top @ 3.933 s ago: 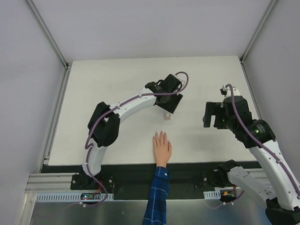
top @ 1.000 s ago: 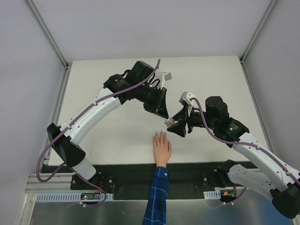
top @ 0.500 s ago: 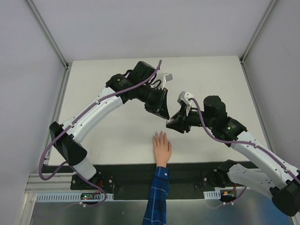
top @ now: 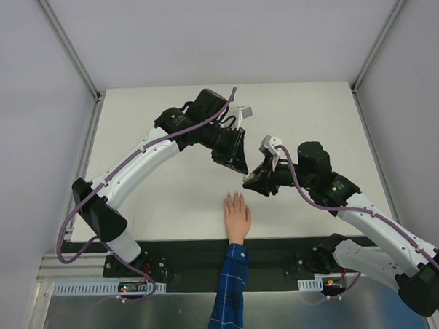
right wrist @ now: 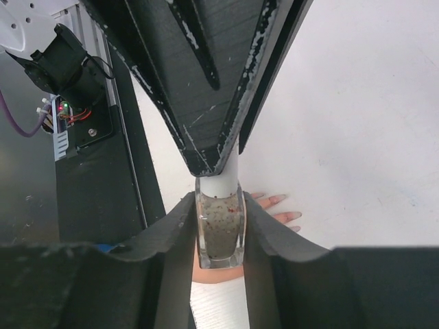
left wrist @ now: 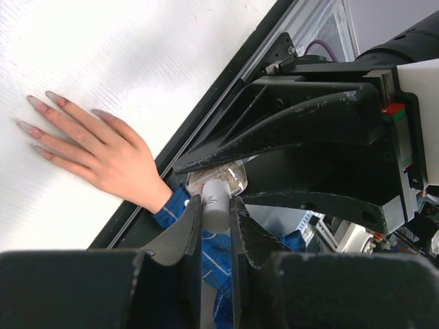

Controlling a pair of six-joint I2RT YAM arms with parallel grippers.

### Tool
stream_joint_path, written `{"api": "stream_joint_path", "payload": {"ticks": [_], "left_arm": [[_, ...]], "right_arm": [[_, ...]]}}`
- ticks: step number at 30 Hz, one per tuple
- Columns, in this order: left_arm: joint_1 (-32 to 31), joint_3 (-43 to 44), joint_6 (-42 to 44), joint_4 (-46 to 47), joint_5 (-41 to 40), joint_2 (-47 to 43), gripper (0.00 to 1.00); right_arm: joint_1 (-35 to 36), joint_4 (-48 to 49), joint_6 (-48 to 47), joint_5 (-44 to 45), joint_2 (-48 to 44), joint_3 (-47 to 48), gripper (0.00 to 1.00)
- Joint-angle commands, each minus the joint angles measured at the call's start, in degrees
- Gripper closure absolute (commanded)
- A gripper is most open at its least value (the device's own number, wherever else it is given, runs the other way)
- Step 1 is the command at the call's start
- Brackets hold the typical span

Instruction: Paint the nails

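The mannequin hand (top: 237, 217) lies palm down near the table's front edge, in a blue plaid sleeve (top: 229, 295). Its nails (left wrist: 36, 103) are long and pale, and they also show in the right wrist view as nails (right wrist: 279, 199). Above and behind the fingers both grippers meet on a small polish bottle (right wrist: 219, 229). My right gripper (right wrist: 219, 205) is shut on the bottle's glass body, which holds speckled whitish polish. My left gripper (left wrist: 216, 205) is shut on its white cap (left wrist: 215, 200). In the top view the left gripper (top: 238, 164) sits just above the right gripper (top: 254, 179).
The white table (top: 167, 123) has a black front rail (top: 179, 250) below the hand. Grey walls (top: 29, 144) close in both sides. The left arm arches over the table's left half and the right arm comes in from the lower right.
My right gripper has moved well left to the bottle and closed on its glass body. The left gripper has closed on the cap. The hand has not moved.
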Motion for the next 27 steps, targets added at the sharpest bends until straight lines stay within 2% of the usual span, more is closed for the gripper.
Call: {"api": "stream_joint_path", "payload": {"ticks": [1,4,5,7,10,11,12,13,14,16,20,27], "left_arm": [[0.5,2.0,-1.1,-0.2,1.9,-2.1,1.0],[0.5,1.8,-1.1,-0.2,1.9,-1.8,1.0],[0.5,1.7,-1.3,-0.2,1.2,-1.9,1.0],[0.5,1.5,-2.4,-0.2,-1.1,-2.2,1.0],[0.6,0.0,-12.0,-0.4,-10.7,-3.3,1.0],[0.8,-0.4,-14.8,-0.9,-14.7,-3.6,1.0],[1.0,-1.4,-17.8,-1.3,-16.2,-4.1,1.0],[1.6,-2.0,-24.1,-1.7,-17.0,-4.3,1.0],[1.7,-2.4,-26.5,-1.6,-17.0,-4.5,1.0],[1.7,-2.2,-32.6,-1.8,-16.9,-4.4,1.0],[1.6,-2.1,-39.5,-1.6,-17.9,-5.3,1.0],[1.8,-1.4,-38.7,-0.9,-20.1,-7.4,1.0]], "right_arm": [[0.3,2.9,-0.9,-1.0,-1.4,0.5,0.71],[0.3,3.4,0.2,-1.9,-1.1,1.0,0.95],[0.4,3.4,0.6,-1.0,-1.0,1.5,1.0],[1.6,2.9,0.2,2.4,-0.7,1.9,1.0],[8.0,0.7,-4.8,18.5,-1.3,2.5,1.0],[10.7,0.6,-6.3,32.0,-1.7,2.4,1.0],[17.0,2.2,-8.0,41.4,-1.9,1.6,1.0],[20.1,3.4,-12.7,57.2,-1.5,1.3,1.0],[24.9,5.4,-14.8,63.4,-1.1,0.7,1.0],[27.4,10.3,-19.5,72.8,-0.2,-0.5,1.0],[29.0,11.3,-20.0,71.2,-0.3,-0.2,1.0],[28.6,8.2,-17.9,62.3,-1.8,1.5,1.0]]}}
